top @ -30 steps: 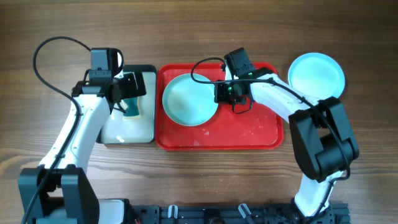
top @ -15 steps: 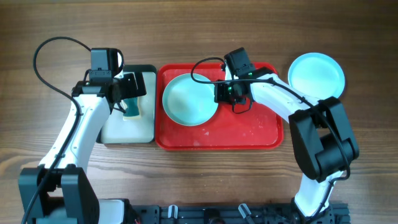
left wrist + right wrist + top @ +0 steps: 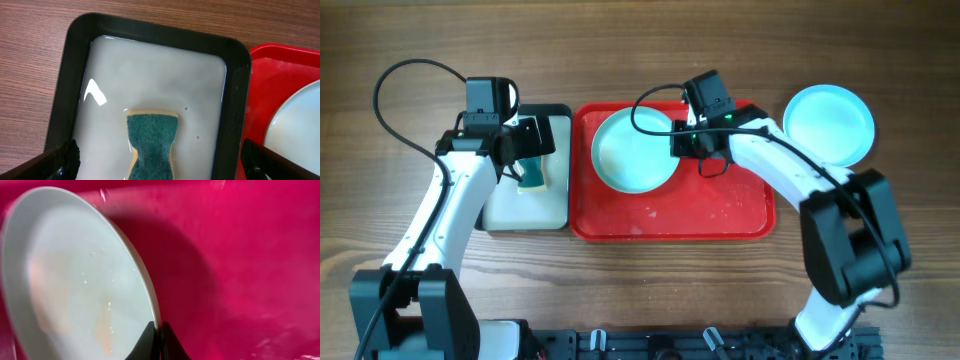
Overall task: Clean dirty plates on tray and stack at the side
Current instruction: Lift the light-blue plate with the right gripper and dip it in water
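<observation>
My right gripper [image 3: 678,143] is shut on the right rim of a pale round plate [image 3: 633,150] and holds it tilted over the left half of the red tray [image 3: 720,210]. In the right wrist view the fingertips [image 3: 159,342] pinch the rim of the plate [image 3: 75,280], which has faint orange smudges, above the tray [image 3: 240,255]. A light blue plate [image 3: 828,123] lies on the table right of the tray; I cannot tell whether another lies under it. My left gripper [image 3: 525,150] is open and empty above a green sponge [image 3: 151,145].
The sponge [image 3: 530,175] lies in pale liquid in a small black-rimmed tray [image 3: 555,205] that touches the red tray's left side. In the left wrist view the black rim [image 3: 235,100] meets the red tray [image 3: 280,65]. Wet spots dot the red tray's floor.
My right gripper has moved a little right and away with the plate, and the plate's rim has lifted. The left arm has not moved.
</observation>
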Motion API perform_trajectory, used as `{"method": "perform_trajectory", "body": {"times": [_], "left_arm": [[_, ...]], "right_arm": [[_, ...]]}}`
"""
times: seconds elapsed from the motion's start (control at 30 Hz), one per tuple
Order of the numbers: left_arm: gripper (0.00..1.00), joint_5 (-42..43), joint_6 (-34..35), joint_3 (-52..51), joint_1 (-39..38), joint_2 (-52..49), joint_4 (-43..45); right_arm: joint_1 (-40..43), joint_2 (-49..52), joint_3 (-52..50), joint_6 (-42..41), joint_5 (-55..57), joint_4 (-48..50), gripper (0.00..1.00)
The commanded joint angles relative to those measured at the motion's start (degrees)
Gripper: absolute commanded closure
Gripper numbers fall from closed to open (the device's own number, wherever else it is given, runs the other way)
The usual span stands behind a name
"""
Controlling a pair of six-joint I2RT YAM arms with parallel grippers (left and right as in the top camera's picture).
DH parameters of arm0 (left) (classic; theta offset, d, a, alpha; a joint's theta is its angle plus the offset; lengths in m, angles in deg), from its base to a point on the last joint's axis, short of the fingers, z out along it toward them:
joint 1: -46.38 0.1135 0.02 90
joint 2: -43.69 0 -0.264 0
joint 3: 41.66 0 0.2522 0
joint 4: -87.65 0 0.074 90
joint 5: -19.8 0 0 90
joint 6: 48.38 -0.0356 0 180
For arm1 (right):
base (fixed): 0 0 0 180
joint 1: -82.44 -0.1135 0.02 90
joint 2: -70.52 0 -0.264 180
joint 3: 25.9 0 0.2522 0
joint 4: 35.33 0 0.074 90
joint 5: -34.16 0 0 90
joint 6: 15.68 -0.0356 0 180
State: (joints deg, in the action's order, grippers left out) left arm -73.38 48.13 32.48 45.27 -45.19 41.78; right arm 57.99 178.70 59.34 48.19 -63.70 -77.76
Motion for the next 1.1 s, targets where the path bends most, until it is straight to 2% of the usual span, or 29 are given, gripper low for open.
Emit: {"method": "perform_trajectory", "body": {"times": [0.0, 0.17, 0.5, 0.63, 0.7, 0.83, 0.97, 1.07], "left_arm": [[0.00, -0.76, 0.55, 0.66, 0.26, 0.39, 0.02], [0.00, -0.76, 0.55, 0.66, 0.26, 0.39, 0.02], [0.00, -0.76, 0.52, 0.66, 0.26, 0.39, 0.02], [0.00, -0.96, 0.55, 0.68, 0.26, 0.39, 5.11], [0.00, -0.74, 0.63, 1.46, 0.39, 2.38, 5.81], [0.00, -0.74, 9.46, 2.97, 3.45, 12.13, 6.82], [0.00, -0.76, 9.40, 2.97, 5.16, 21.57, 6.84], [0.00, -0.76, 9.40, 2.97, 5.25, 26.12, 5.79]], "right_arm": [[-0.26, -6.62, 2.03, 2.43, 6.82, 0.44, 0.96], [-0.50, -8.28, 2.03, 5.14, 7.08, 2.08, 0.96], [-4.07, -8.28, 2.03, 4.90, 7.06, 6.36, 0.96], [-6.25, -8.28, 2.03, 3.41, 7.06, 9.90, 0.96], [-8.17, -8.26, 2.03, 3.39, 7.15, 12.61, 0.96], [-12.68, -8.04, 2.03, 2.16, 12.00, 19.02, 0.96], [-16.87, -4.83, 2.03, 2.73, 16.83, 27.10, 0.96], [-19.58, -0.96, 2.01, 8.96, 19.04, 36.81, 0.96]]}}
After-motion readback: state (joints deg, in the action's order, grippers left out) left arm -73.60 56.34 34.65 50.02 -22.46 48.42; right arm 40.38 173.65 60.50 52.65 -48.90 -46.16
